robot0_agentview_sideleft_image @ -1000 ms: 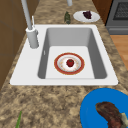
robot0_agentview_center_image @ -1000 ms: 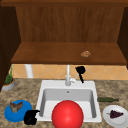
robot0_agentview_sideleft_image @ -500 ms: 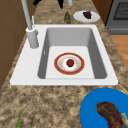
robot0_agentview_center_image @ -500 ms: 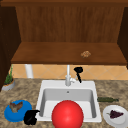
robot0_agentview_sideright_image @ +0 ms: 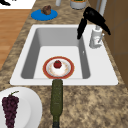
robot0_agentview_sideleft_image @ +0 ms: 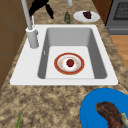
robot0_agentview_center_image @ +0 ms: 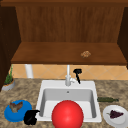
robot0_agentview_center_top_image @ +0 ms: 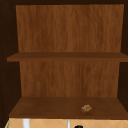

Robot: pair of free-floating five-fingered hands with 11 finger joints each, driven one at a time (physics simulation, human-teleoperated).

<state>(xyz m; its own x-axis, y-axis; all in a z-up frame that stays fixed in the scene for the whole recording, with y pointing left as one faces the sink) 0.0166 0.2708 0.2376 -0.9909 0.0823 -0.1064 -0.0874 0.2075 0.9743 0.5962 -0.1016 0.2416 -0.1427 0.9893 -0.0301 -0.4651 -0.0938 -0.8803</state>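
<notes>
My right hand (robot0_agentview_center_image: pixel 78 73) hovers open just right of the white faucet (robot0_agentview_center_image: pixel 68 77), fingers pointing down over the sink's back rim. It also shows in the right side view (robot0_agentview_sideright_image: pixel 93 18) beside the faucet base (robot0_agentview_sideright_image: pixel 96 35), and in the left side view (robot0_agentview_sideleft_image: pixel 40 6). In the white sink (robot0_agentview_sideleft_image: pixel 30 72) lies a red-rimmed plate (robot0_agentview_sideleft_image: pixel 69 63) with a small red fruit (robot0_agentview_sideright_image: pixel 57 64) on it. A large red round shape (robot0_agentview_center_image: pixel 67 115) covers the sink's front in the front view. My left hand (robot0_agentview_center_image: pixel 31 117) hangs relaxed beside a blue plate (robot0_agentview_center_image: pixel 8 115) holding brown food (robot0_agentview_center_image: pixel 16 107).
A white plate (robot0_agentview_center_image: pixel 110 121) with dark grapes (robot0_agentview_sideright_image: pixel 10 106) sits at the counter's right, a green bottle (robot0_agentview_sideright_image: pixel 57 100) lying beside it. A potted plant (robot0_agentview_center_image: pixel 8 82) stands at the far left. A small brown lump (robot0_agentview_center_top_image: pixel 86 108) rests on the lower cabinet shelf (robot0_agentview_center_top_image: pixel 50 110).
</notes>
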